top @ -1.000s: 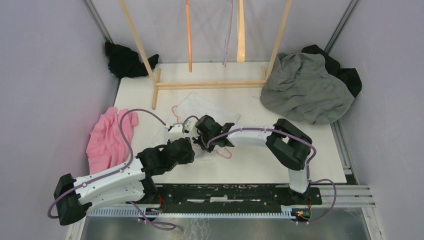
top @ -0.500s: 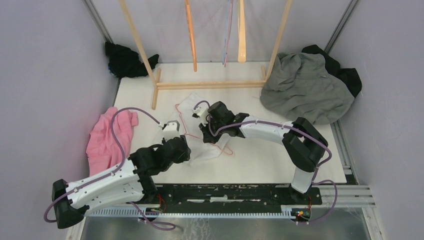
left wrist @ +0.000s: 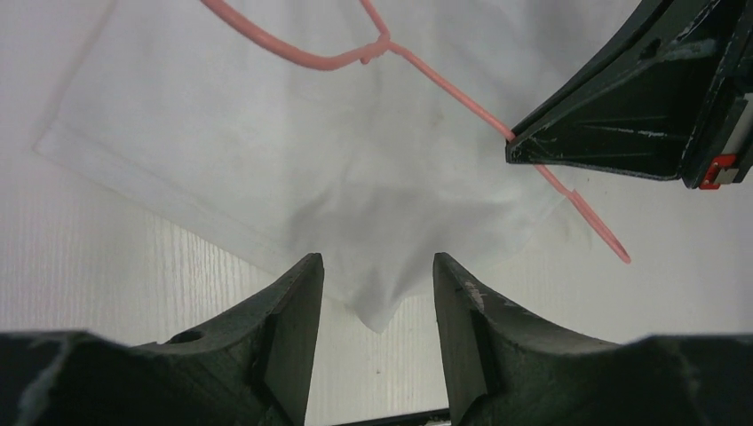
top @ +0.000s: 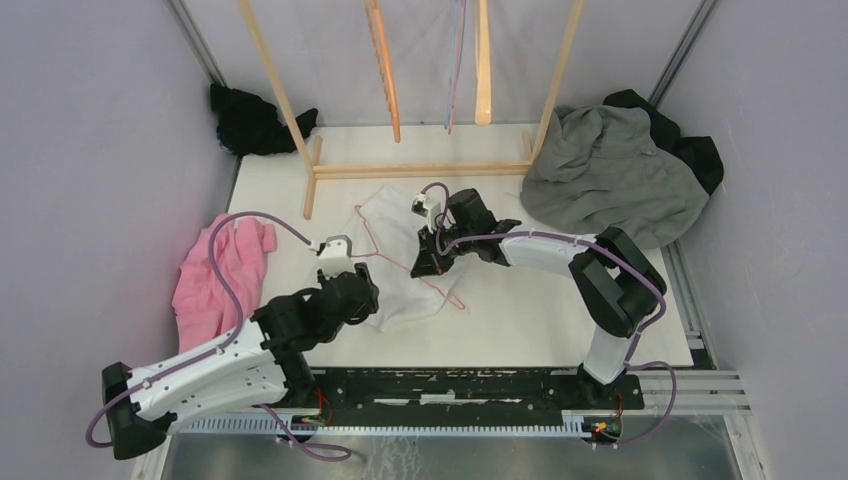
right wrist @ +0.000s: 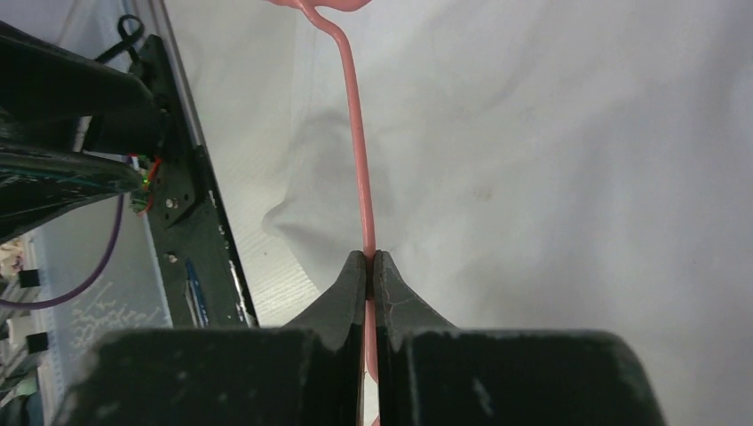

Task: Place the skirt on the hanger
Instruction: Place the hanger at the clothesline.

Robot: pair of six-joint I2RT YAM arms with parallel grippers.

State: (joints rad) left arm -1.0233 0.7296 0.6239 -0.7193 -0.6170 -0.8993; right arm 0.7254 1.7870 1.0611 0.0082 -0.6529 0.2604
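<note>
From above, the white skirt (top: 395, 285) lies rumpled on the table (top: 520, 320), just in front of the base bar of the wooden rack (top: 420, 170). The pink wire hanger (top: 441, 289) slants across it. The right gripper (top: 424, 262) sits on the hanger. The left gripper (top: 352, 295) hovers at the skirt's edge farthest from the rack; I can't quite tell from here whether it touches cloth.

Left wrist: its fingers (left wrist: 293, 311) stand spread, a skirt corner lying unpinched between them.

Right wrist: the fingers (right wrist: 342, 293) are pressed together on the hanger wire.
</note>
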